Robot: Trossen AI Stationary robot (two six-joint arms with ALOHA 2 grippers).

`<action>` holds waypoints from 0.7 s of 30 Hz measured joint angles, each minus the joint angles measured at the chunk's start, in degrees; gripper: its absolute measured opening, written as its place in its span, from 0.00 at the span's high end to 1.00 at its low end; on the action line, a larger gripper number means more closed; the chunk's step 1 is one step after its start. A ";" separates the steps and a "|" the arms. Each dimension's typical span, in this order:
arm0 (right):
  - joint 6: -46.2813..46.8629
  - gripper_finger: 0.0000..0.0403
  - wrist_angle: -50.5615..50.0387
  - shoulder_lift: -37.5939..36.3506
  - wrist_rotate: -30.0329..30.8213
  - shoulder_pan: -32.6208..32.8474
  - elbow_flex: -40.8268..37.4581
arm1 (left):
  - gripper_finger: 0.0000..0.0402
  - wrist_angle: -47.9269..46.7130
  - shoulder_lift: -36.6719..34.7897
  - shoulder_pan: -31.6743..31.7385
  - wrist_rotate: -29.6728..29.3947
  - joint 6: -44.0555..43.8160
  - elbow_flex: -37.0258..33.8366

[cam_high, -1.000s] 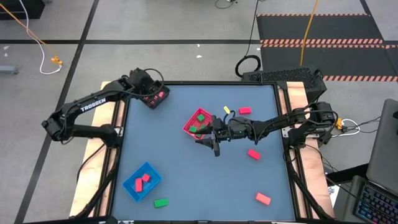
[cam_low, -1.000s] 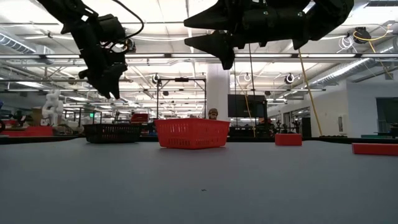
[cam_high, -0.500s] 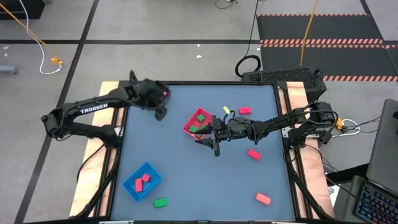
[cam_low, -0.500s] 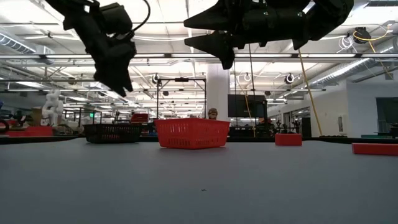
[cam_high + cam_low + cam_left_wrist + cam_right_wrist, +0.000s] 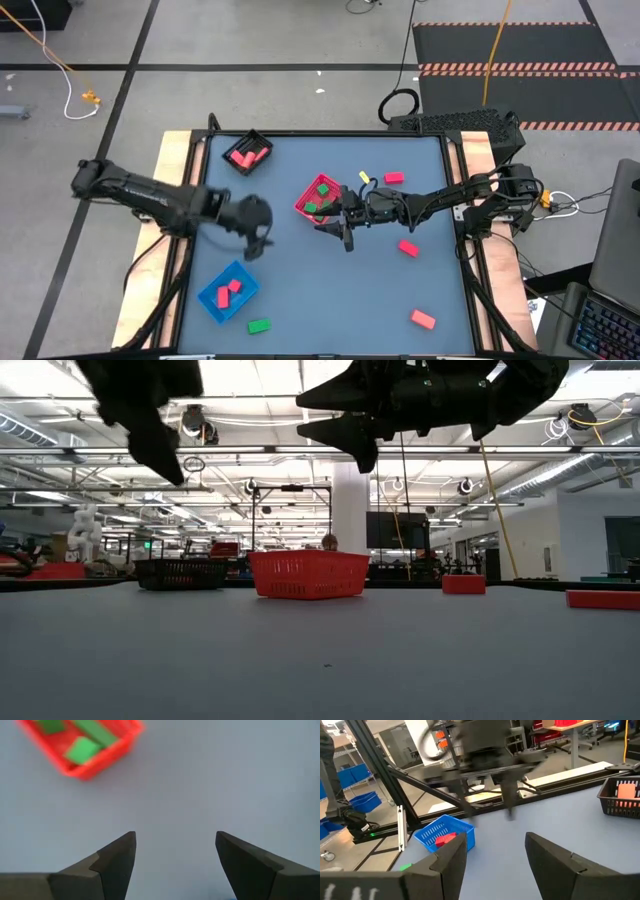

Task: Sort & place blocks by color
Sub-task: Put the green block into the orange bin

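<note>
Table (image 5: 330, 300) mid-left bare | left end effector (image 5: 257, 237) released | right end effector (image 5: 340, 232) released beside red tray (image 5: 303, 200)

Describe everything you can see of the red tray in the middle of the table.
The red tray is a small square basket that looks like plastic, with low latticed walls. It sits flat on the grey-blue table, turned diamond-wise, near the centre. Green blocks lie inside it; the left wrist view shows three. The right end effector hangs open just beside it, above the table, not touching. The low view shows the tray standing level with slightly flared sides.
</note>
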 joint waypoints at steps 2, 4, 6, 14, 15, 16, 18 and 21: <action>0.00 0.51 -0.02 0.02 0.00 0.00 0.00 | 0.31 1.56 0.00 -5.70 -2.91 -3.32 -0.02; 0.00 0.51 0.00 0.00 0.00 0.00 0.00 | 0.31 3.87 0.00 -10.87 -5.74 -6.43 -0.02; 0.00 0.51 -0.02 0.02 0.00 0.00 0.00 | 0.31 6.86 0.00 -15.75 -8.46 -8.24 -0.02; 2.79 0.51 0.00 0.02 -0.04 0.13 0.00 | 0.31 15.13 6.25 -28.86 -16.29 -11.93 0.02; 3.31 0.51 -0.02 0.02 -0.04 0.19 0.00 | 0.31 15.10 7.65 -29.75 -16.24 -12.93 0.00; 3.69 0.51 -0.02 0.02 -0.06 0.30 0.00 | 0.31 15.26 9.05 -30.64 -16.28 -13.92 -0.04; 4.29 0.51 -0.02 0.02 -0.07 0.59 0.00 | 0.31 15.04 12.15 -32.01 -16.40 -15.94 1.02; 4.37 0.51 -0.32 0.02 -0.07 1.22 0.00 | 0.31 12.87 17.42 -34.07 -16.38 -17.59 4.72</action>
